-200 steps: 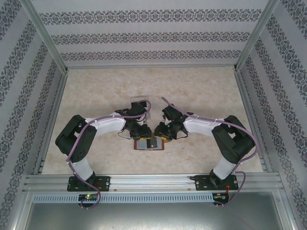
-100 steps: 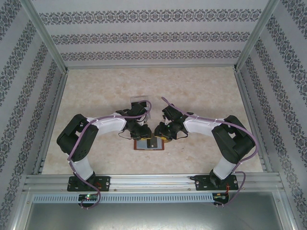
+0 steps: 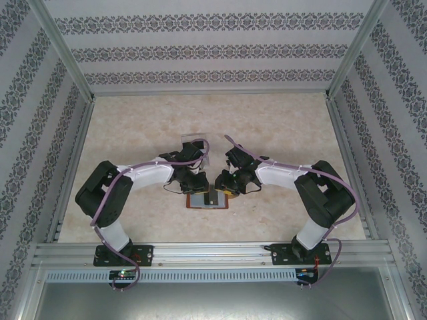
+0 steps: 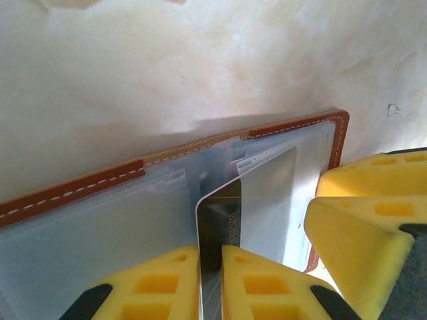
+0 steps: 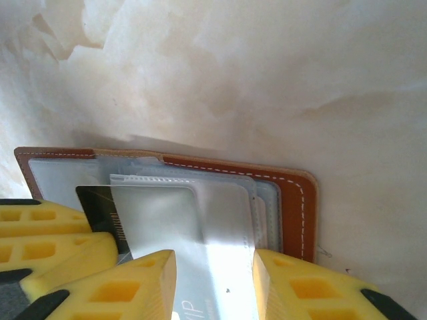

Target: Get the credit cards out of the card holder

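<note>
The card holder (image 4: 80,190) is brown leather, matt and fine-grained, with pale stitching along its edge; its inner sleeves (image 4: 100,233) are clear plastic, smooth and faintly milky; the credit card (image 4: 220,220) among them is glossy plastic that catches the light; the left gripper's fingers (image 4: 267,287), at six o'clock, are matt yellow and foam-like; the table (image 3: 280,127) looks like cream marbled laminate, smooth with a soft sheen; brushed metal rails (image 3: 213,252) run along its six o'clock edge; the patterned walls (image 3: 213,50) at twelve look matt, like paper.
</note>
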You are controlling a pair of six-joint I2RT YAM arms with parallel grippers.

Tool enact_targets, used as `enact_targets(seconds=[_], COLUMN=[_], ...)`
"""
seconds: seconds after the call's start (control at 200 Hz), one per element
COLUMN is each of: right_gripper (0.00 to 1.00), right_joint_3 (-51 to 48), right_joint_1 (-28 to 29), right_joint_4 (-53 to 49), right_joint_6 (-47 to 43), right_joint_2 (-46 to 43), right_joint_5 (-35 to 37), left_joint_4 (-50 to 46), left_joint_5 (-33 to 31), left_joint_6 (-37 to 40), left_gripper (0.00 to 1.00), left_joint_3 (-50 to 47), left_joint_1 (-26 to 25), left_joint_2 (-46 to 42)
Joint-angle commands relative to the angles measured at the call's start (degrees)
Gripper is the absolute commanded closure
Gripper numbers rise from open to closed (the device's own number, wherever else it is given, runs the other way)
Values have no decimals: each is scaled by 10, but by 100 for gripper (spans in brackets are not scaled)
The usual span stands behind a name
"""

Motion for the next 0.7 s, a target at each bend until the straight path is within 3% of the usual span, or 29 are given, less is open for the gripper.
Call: enact_targets(seconds=[0.0, 0.699], right_gripper=[64, 64], right_joint_3=[-4, 13], right_joint_1=[6, 7], right_joint_4=[-13, -43], right_joint_6=[-9, -17], right_joint_2=[6, -14], right_joint_5=[7, 23], left_joint_4=[-36, -82], left_joint_5=[-24, -41], left_joint_6=[17, 38], left_gripper=[87, 89], left_joint_3=[-6, 1], left_joint_1=[-6, -5], left_joint_2=[-24, -44])
